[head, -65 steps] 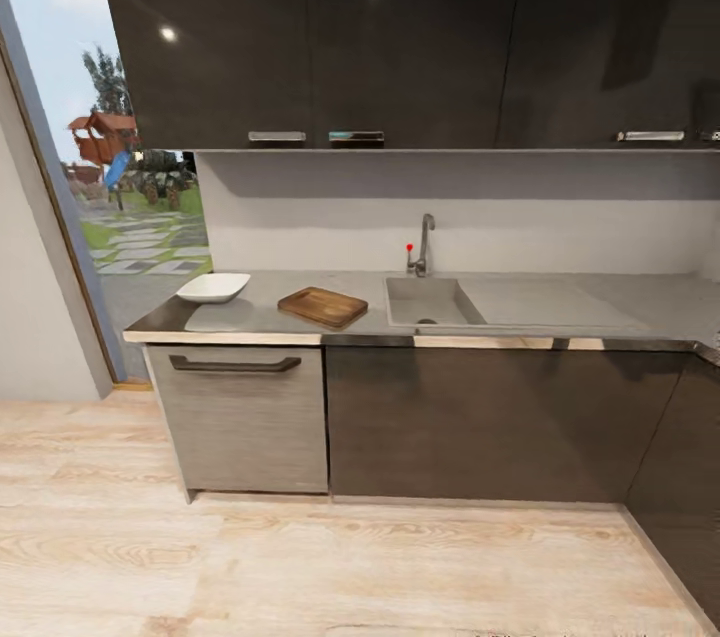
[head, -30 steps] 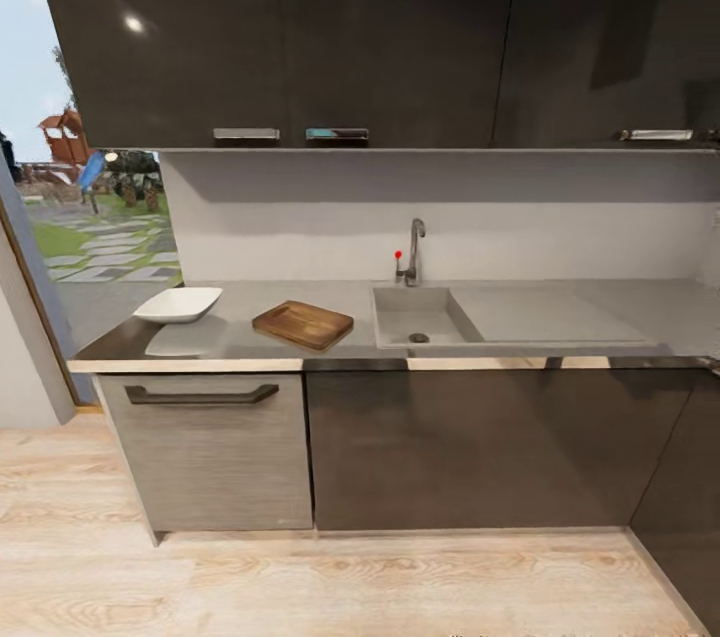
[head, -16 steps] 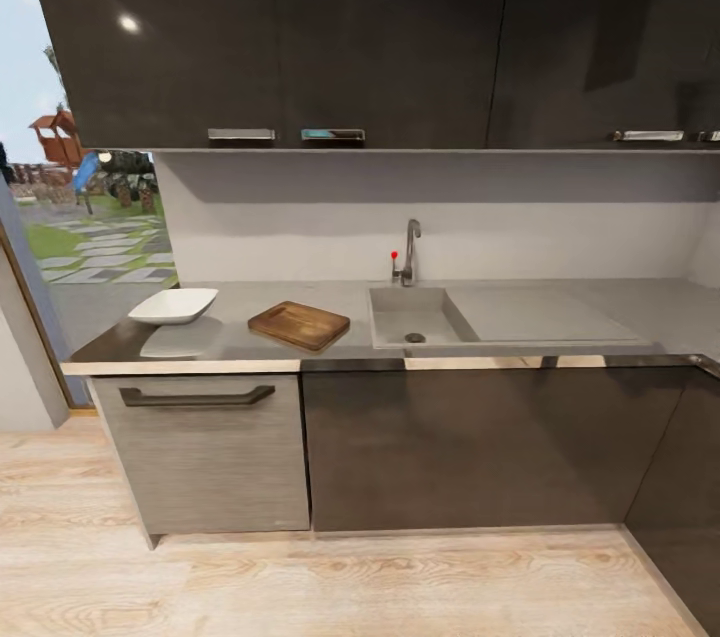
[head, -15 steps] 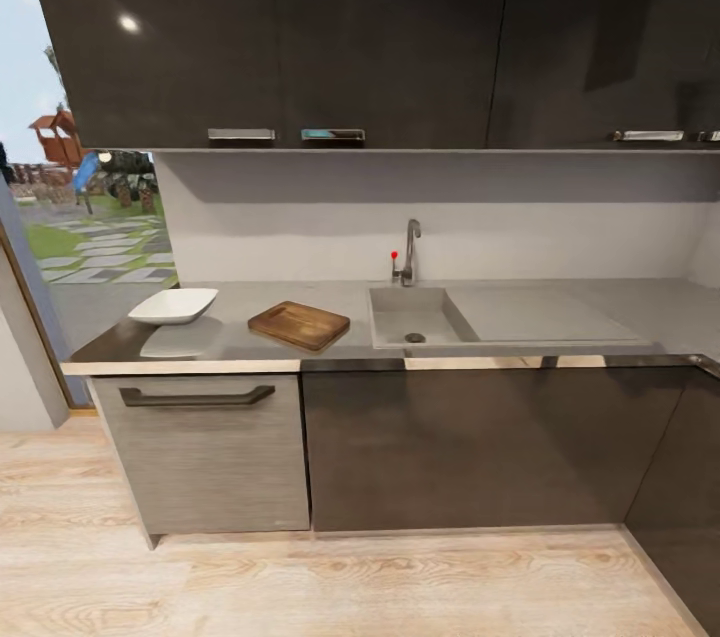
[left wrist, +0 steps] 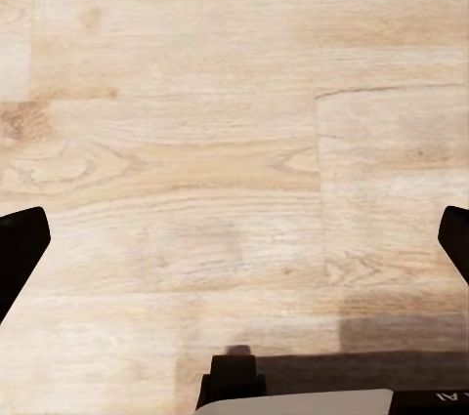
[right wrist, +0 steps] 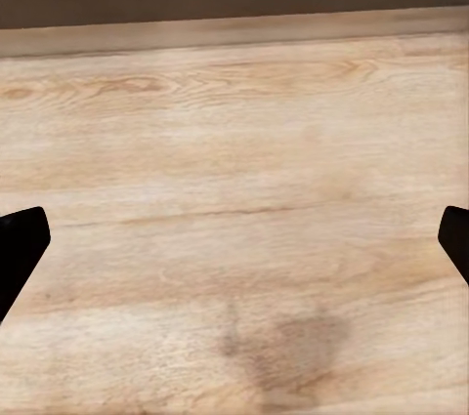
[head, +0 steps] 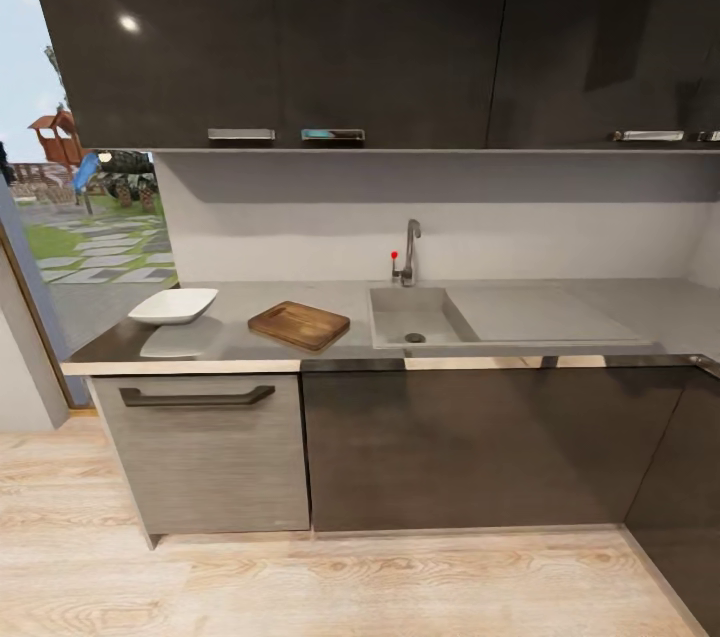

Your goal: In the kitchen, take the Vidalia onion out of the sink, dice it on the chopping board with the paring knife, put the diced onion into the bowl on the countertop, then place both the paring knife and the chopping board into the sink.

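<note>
Okay, I'm parked facing the countertop (head: 350,297), arms hanging low, nothing picked up yet. Left gripper (left wrist: 234,244) and right gripper (right wrist: 234,239) both point down at the wood floor (right wrist: 234,142); dark fingertips (left wrist: 20,249) sit at the far edges of each wrist view, so both pincers are spread wide and hold nothing. Sink (head: 385,317) is recessed in the counter, drain visible, chrome tap (head: 408,252) with its red knob behind it. I can't see the Vidalia onion from this angle; my guess is the near wall of the basin hides it. Chopping board (head: 299,324) lies flat just beside the sink on the side toward the window, and the bowl (head: 174,304) sits further along near the counter's end, apart from the board. Paring knife I can't spot, too small or hidden. Judging the handling: the onion should be light, round and smooth-skinned, so likely to roll or squirt out; I'd close across its widest middle from above. The board looks stiff and flat, best pinched at an edge, probably the one nearest me.
</note>
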`<state>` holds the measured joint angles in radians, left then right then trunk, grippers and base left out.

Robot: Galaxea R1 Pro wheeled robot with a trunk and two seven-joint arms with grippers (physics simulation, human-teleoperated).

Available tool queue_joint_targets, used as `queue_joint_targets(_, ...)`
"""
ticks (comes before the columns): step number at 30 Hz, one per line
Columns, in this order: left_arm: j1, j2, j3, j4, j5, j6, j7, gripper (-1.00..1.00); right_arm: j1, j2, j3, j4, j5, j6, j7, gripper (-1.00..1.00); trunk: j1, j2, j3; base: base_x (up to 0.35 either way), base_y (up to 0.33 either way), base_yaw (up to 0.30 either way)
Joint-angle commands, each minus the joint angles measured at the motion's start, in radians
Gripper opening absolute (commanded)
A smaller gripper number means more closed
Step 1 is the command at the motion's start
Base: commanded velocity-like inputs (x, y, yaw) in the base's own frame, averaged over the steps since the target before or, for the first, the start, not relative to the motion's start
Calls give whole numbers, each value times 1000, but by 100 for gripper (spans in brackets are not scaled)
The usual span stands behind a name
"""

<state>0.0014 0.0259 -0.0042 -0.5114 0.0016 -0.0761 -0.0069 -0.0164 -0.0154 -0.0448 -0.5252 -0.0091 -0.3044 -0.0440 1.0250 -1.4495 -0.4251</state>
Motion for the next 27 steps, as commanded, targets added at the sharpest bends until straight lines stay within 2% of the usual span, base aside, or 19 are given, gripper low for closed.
queue_joint_targets(1, 0, 0, 0, -1, 0, -2, -1, 100, 0, 0, 1, 1, -1, -4, -2, 100, 0, 0, -1, 0, 0, 0)
queue_joint_targets(9, 0, -1, 1, -5, 3, -1, 1, 100, 0, 4, 2, -1, -2, -7, -2, 100, 0, 0, -1, 0, 0, 0)
queue_joint_targets(16, 0, -14, 1, -12, 3, -1, 7, 100, 0, 2, 1, -1, 0, -7, -2, 100, 0, 0, -1, 0, 0, 0)
queue_joint_targets(27, 0, -17, 1, -8, 3, -1, 8, 100, 0, 2, 2, 2, 0, -7, -2, 100, -42, 77, 34, 0, 0, 0)
